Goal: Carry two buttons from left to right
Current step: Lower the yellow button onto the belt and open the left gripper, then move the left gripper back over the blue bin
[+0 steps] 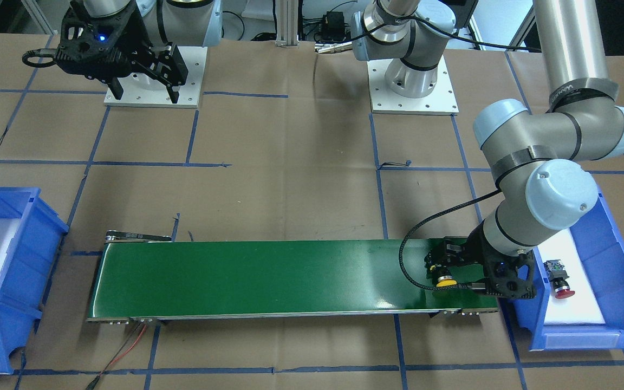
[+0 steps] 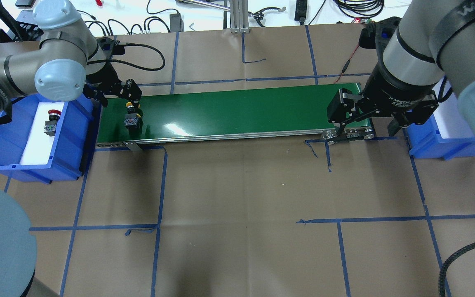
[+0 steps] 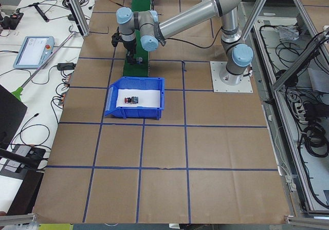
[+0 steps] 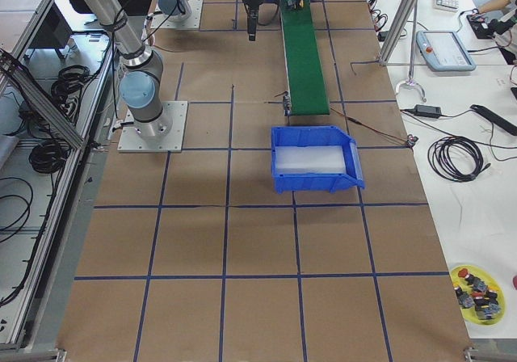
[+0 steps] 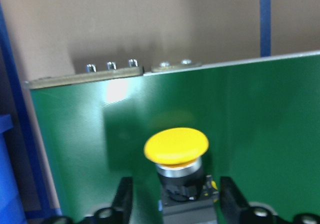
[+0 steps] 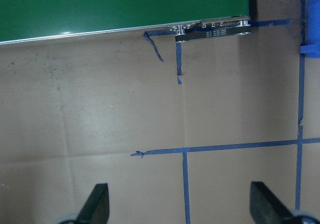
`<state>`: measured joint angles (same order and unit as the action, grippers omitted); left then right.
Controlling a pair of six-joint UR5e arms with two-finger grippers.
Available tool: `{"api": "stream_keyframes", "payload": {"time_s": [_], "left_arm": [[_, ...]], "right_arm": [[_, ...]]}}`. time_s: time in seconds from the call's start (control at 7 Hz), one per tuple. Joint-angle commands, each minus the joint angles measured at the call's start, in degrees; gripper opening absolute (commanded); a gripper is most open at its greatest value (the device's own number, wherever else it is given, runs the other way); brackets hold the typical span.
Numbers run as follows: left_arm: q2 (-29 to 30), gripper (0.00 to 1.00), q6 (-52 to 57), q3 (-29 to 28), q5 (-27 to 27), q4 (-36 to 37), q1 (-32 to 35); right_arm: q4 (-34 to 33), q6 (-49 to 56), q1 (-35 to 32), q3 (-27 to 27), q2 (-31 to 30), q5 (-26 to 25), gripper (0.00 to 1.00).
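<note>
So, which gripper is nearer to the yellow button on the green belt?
Left. The left gripper straddles the yellow button, at the left end of the belt. The right gripper hangs open over the bare table, far from it.

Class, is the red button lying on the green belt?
No, the red button lies in the blue bin beside the belt.

A table [image 4: 258, 241] covered in brown paper carries a grid of blue tape [image 4: 194, 207]. Along the table's far long edge runs a white bench [image 4: 477, 216] with coiled black cables [image 4: 456, 156] and a teach pendant [image 4: 443, 51]. Aluminium frame posts [image 4: 403, 18] rise there.
</note>
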<state>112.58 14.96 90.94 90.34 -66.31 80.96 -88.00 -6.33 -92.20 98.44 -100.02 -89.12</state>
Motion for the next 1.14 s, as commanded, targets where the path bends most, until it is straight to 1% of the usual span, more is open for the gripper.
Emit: {"api": "stream_keyframes", "payload": {"time_s": [0.0,0.29,0.71,0.86,1.0], "left_arm": [[-4.7,1.00,0.1,-3.9,0.0,-6.7,-0.1],[-8.7,1.00,0.1,-4.8,0.0,-10.9,-0.1],[-9.7,1.00,0.6,-5.3,0.0,-11.7,-1.6],[-9.7,1.00,1.1,-6.0,-0.1,-13.2,-3.7],[-9.5,1.00,3.6,-6.8,-0.2,-14.0,-7.5]], "right_arm": [[-0.2,0.0,0.0,0.0,0.0,0.0,1.00],[-0.1,0.0,0.0,0.0,0.0,0.0,1.00],[-0.3,0.0,0.0,0.0,0.1,0.1,1.00],[-0.3,0.0,0.0,0.0,0.1,0.1,1.00],[-0.2,0.0,0.1,0.0,0.1,0.0,1.00]]}}
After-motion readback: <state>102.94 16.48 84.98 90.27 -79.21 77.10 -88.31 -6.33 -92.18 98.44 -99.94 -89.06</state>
